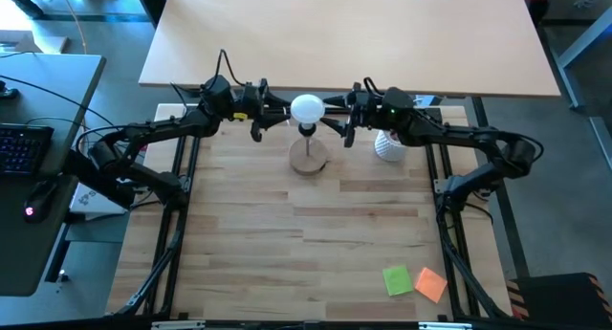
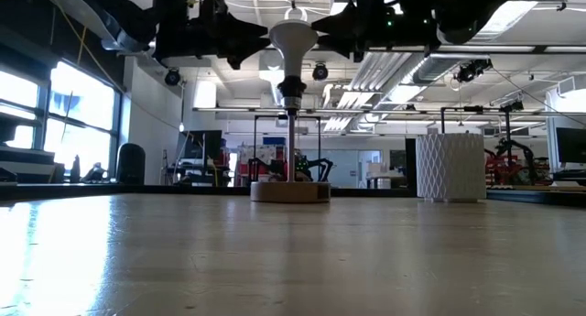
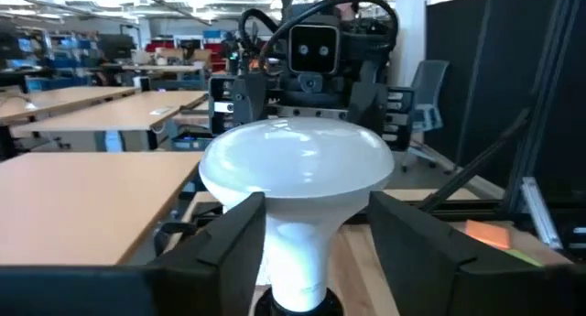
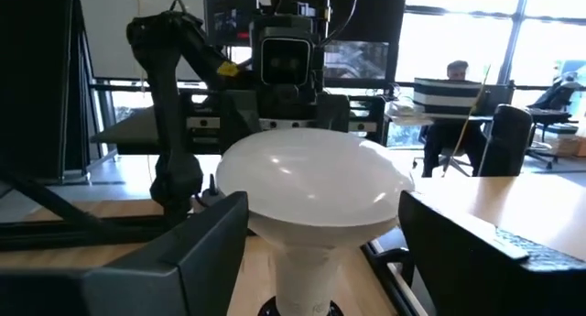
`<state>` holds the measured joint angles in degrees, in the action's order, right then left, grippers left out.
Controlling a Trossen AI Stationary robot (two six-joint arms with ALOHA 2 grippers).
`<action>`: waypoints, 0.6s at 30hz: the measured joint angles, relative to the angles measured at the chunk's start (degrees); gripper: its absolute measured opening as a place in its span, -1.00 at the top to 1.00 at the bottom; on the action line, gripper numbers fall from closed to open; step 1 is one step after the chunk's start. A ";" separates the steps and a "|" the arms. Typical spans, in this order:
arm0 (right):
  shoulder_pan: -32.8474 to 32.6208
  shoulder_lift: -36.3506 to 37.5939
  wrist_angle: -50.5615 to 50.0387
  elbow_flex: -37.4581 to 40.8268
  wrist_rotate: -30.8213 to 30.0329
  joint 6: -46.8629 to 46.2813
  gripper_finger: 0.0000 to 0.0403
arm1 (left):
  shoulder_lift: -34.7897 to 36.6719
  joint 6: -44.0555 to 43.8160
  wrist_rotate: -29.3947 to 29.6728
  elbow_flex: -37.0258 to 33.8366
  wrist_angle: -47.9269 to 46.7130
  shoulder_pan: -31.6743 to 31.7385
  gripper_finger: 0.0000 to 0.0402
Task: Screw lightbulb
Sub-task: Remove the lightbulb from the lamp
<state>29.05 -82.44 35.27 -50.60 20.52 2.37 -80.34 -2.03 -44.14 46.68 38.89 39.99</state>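
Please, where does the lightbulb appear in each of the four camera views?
High view: the lightbulb is top centre, between both pincers.
Low view: lightbulb at top centre, upright on the lamp stem.
Left wrist view: centre, filling the middle.
Right wrist view: centre, large.
Shared landmark: the black socket directly under the bulb.

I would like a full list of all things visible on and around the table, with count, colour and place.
lightbulb: one, white, upright in the socket of the lamp base, far middle of the table
lamp base: one, round, wooden, under the bulb
cup: one, white, ribbed, beside the right arm
sticky notes: two, green and orange, near right corner
keyboard: one, dark, side desk on the left
person: one, dark clothes, seated in the background
left tool: open, beside the bulb
right tool: open, beside the bulb
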 joint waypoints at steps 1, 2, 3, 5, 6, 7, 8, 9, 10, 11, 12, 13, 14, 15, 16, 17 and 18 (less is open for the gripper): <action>0.28 -0.17 0.01 -0.19 0.22 0.00 -0.39 | 0.00 0.21 0.48 0.00 0.00 -0.40 0.04; 0.55 -0.24 -0.14 -0.22 0.61 0.00 -0.39 | 0.02 0.25 0.72 -0.02 -0.10 -0.92 0.03; 0.85 -0.28 -0.21 -0.23 0.92 -0.03 -0.39 | 0.02 0.30 1.23 -0.02 -0.11 -1.22 0.02; 1.42 -0.28 -0.38 -0.25 1.16 -0.09 -0.39 | 0.02 0.32 1.55 -0.02 -0.01 -1.58 0.01; 1.66 -0.28 -0.50 -0.27 1.16 -0.18 -0.39 | 0.02 0.31 1.51 -0.02 -0.01 -1.69 0.01; 1.90 -0.28 -0.72 -0.29 1.16 -0.20 -0.39 | 0.02 0.28 1.52 -0.02 -0.02 -1.78 0.00; 2.15 -0.28 -0.90 -0.29 1.13 -0.20 -0.39 | 0.02 -0.10 1.39 -0.02 -0.02 -1.82 0.00; 2.50 -0.28 -1.12 -0.34 1.09 -0.22 -0.39 | 0.02 -0.67 1.15 -0.02 -0.04 -1.82 0.00; 2.84 -0.26 -1.30 -0.36 0.81 -0.50 -0.39 | 0.02 -0.89 0.84 -0.02 -0.13 -1.88 0.00; 3.22 -0.22 -1.58 -0.36 0.52 -0.95 -0.39 | 0.04 -1.12 0.29 -0.02 -0.37 -2.00 0.00; 3.60 -0.21 -1.83 -0.36 -0.16 -1.18 -0.39 | 0.06 -1.31 -0.46 -0.02 -0.65 -2.21 0.00; 4.02 -0.23 -1.97 -0.36 -1.14 -1.42 -0.39 | 0.09 -1.38 -1.45 -0.02 -1.01 -2.59 0.00; 4.44 -0.30 -2.05 -0.51 -2.39 -1.51 -0.39 | 0.08 -1.34 -2.66 0.00 -1.18 -3.13 0.00; 4.93 -0.53 -2.67 -0.65 -2.82 -1.54 -0.39 | 0.02 -1.34 -3.85 0.04 -1.46 -3.87 0.00; 5.29 -0.72 -4.00 -0.43 -2.61 -1.91 -0.39 | -0.02 -1.34 -4.89 0.02 -2.02 -4.61 0.00; 5.55 -0.82 -4.78 -0.30 -2.27 -2.39 -0.39 | -0.04 -1.30 -5.40 -0.02 -2.25 -5.36 0.00; 5.72 -0.83 -4.78 -0.29 -1.86 -2.64 -0.39 | -0.04 -0.79 -5.04 -0.02 -2.26 -5.98 0.00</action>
<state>34.77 -83.27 30.49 -50.89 18.65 -0.27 -80.38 -2.82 -49.18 46.65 36.64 34.01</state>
